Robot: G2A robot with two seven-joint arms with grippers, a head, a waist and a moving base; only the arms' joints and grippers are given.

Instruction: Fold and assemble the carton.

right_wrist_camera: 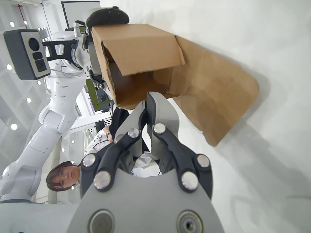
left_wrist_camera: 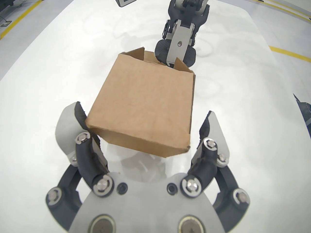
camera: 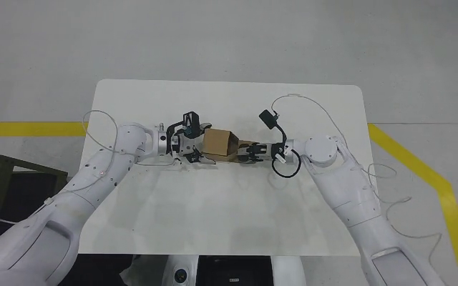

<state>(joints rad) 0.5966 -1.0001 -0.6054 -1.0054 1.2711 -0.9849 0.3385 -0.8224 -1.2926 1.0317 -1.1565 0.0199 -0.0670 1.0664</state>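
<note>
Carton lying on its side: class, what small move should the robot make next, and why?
Probably the shut right pincer should press the half-turned side flap further into the open end of the carton. The open left pincer brackets the closed end and can brace it, and the long lid flap lies flat on the table, so it likely closes last.
</note>
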